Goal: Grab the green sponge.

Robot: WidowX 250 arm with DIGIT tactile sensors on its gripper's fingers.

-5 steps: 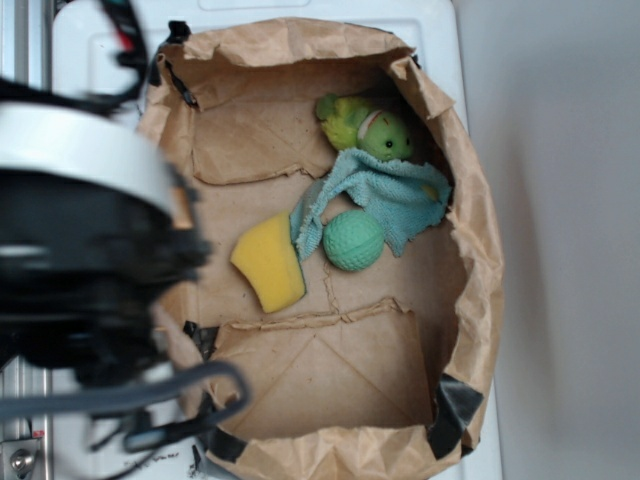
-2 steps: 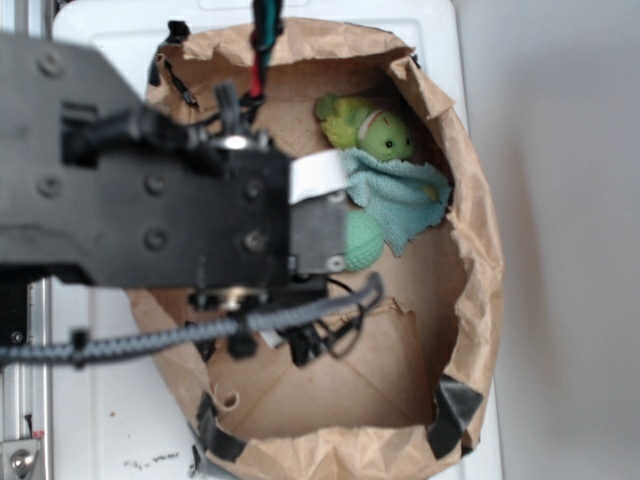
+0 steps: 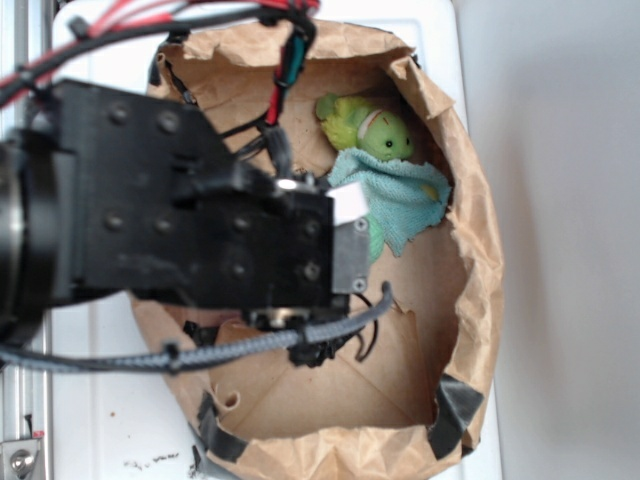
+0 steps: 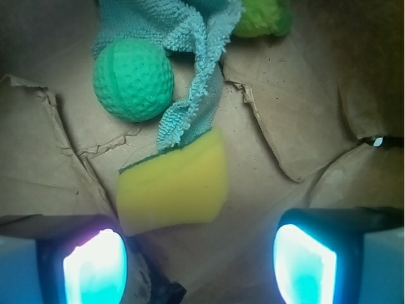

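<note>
**Inspector:** State the position of the target.

**Assistant:** The sponge lies flat on the floor of the brown paper bag. It shows a yellow face with a thin green layer along its upper edge. In the wrist view it sits low and left of centre. The exterior view does not show it; the arm covers that part of the bag.

**Inspector:** Neighbouring items?

**Assistant:** 3. A teal cloth trails down and touches the sponge's green edge. A green dimpled ball rests just beside the cloth, above the sponge. A green plush toy sits further back, well apart.

**Inspector:** Condition of the gripper?

**Assistant:** The gripper hangs above the bag floor with its jaws spread wide and nothing between them. Both fingers show at the bottom of the wrist view. The sponge lies ahead of them, nearer the left one, not yet between the 2.

**Inspector:** Recommendation for the step in hand?

**Assistant:** My judgement: centre first. Shift the gripper forward and to the left in the wrist view until the sponge sits midway between the pads, then descend straight. Take the sponge at its middle, clear of the cloth's tip, or the cloth may be pinched with it. Foam yields, so close fully. Watch the torn paper flaps on the bag floor; a finger could snag one.
</note>
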